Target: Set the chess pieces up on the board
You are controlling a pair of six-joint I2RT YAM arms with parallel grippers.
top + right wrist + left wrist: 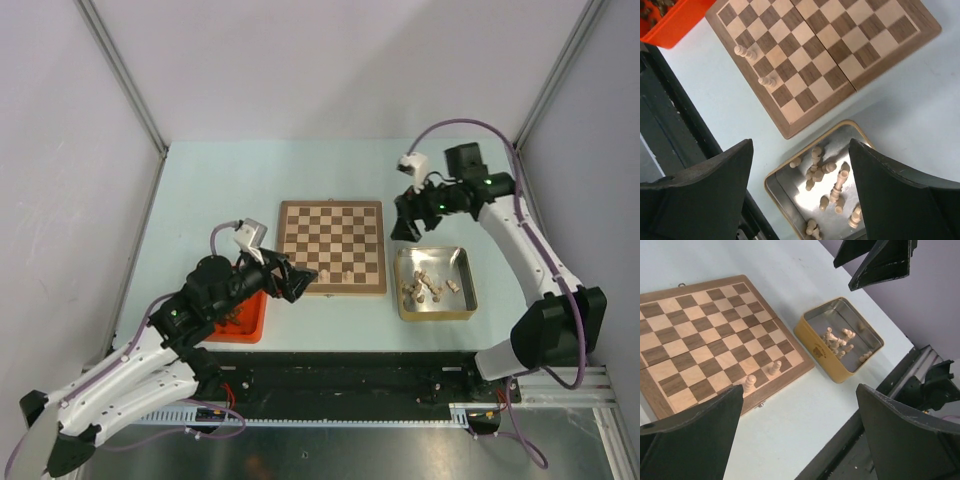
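Left fingers [695,440] are spread wide, nothing held, at the board [331,247] edge; right fingers [700,200] are spread wide, empty, above the tin [437,313].

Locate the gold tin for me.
In the top view the tin sits on the right side, close beside the near right corner of the board, with the right gripper hovering by its far left corner.

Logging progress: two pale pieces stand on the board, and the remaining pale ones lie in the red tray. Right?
No: two pale pieces do stand on the board, but the remaining pale ones lie in the gold tin, not the red tray, as the right wrist view shows.
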